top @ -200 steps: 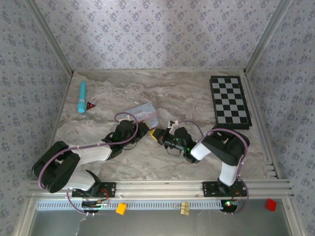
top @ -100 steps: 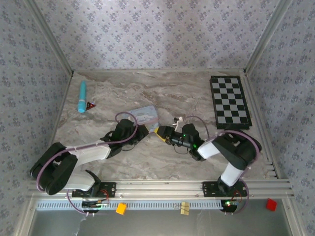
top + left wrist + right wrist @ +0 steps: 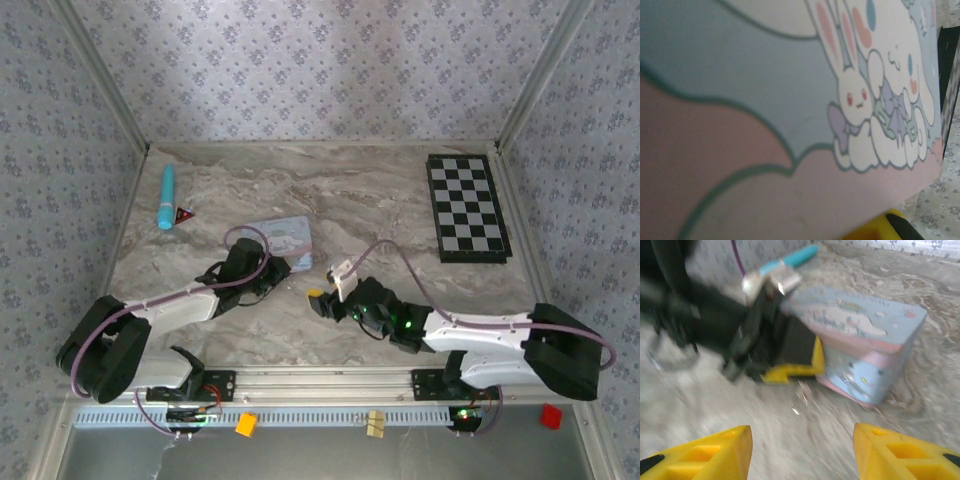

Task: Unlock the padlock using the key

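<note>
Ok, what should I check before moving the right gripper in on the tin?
1. Right gripper open, nothing between its fingers: ok.
2. Key in the right gripper: not ok, it is empty.
3. Left gripper against the end of the tin: ok. Whether it has a firm grip: cannot tell.
4. Padlock located: cannot tell. The small shiny thing between the right gripper and the tin is too blurred to name.
5. Table between the right gripper and the tin free of things: not ok, a small shiny thing lies there.
6. Right wrist view sharp enough to aim by: not ok, it is blurred.
</note>
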{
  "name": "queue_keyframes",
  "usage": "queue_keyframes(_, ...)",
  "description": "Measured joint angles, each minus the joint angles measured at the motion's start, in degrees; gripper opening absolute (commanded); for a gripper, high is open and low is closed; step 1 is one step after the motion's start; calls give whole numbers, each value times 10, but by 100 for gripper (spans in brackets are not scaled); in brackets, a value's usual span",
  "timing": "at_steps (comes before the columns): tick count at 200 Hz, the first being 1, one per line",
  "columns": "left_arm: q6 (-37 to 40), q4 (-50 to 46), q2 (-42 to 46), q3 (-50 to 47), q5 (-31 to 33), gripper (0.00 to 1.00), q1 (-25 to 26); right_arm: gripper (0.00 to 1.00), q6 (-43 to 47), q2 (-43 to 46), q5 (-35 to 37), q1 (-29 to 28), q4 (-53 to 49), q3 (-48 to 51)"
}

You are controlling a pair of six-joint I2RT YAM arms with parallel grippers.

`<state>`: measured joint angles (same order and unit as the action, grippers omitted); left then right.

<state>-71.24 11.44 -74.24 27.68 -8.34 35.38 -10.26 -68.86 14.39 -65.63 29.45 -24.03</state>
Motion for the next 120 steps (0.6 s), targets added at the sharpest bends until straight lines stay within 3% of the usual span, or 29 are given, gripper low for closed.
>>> queue_keyframes(47,-4,-13,0,0,-11,0,-2,50,181,-130,70,-54,91,11)
queue_keyframes(120,-4,-21,8,0,-16,0,0,41,264,-266,104,-66,202,-58)
